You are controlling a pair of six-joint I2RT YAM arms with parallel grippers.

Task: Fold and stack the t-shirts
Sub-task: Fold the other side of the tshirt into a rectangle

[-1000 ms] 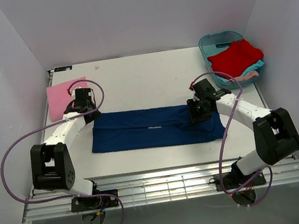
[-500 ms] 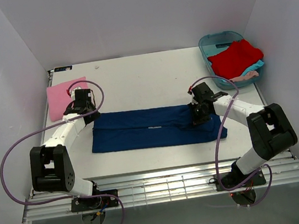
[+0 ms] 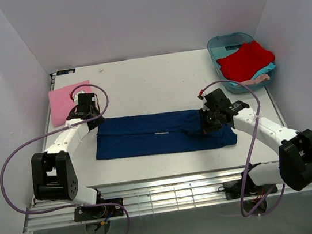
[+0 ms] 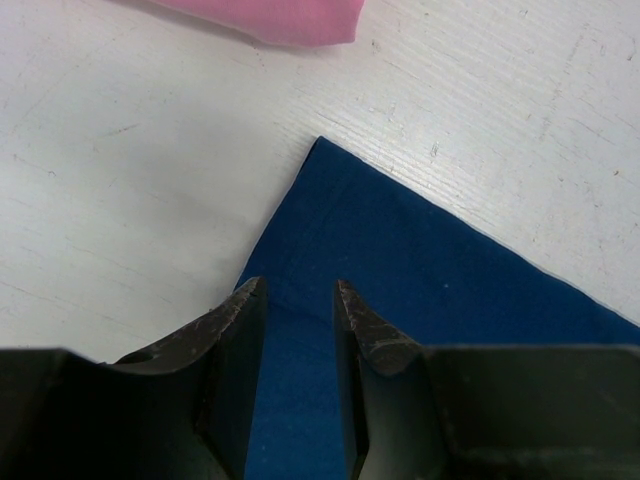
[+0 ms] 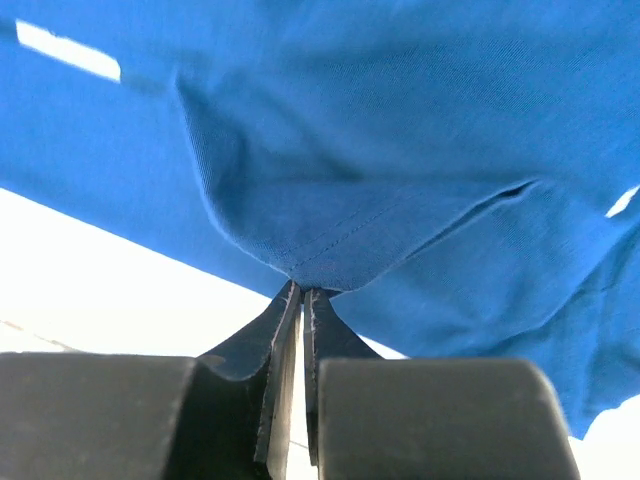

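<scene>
Navy t-shirt (image 3: 158, 134) lies as a long strip flat on the desk (image 3: 151, 83). Right fingers (image 5: 302, 300) are pinched tight on a raised bit of hem at its right end. Left fingers (image 4: 245, 310) sit a narrow gap apart, over its far-left corner. Pink t-shirt (image 3: 63, 101) lies just beyond that corner, and the red t-shirt (image 3: 247, 60) sits in the tub (image 3: 219, 47) beyond its right end.

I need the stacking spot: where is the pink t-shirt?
Top view: the pink t-shirt lies at the far-left corner of the table, just beyond the left end effector and the navy t-shirt.
</scene>
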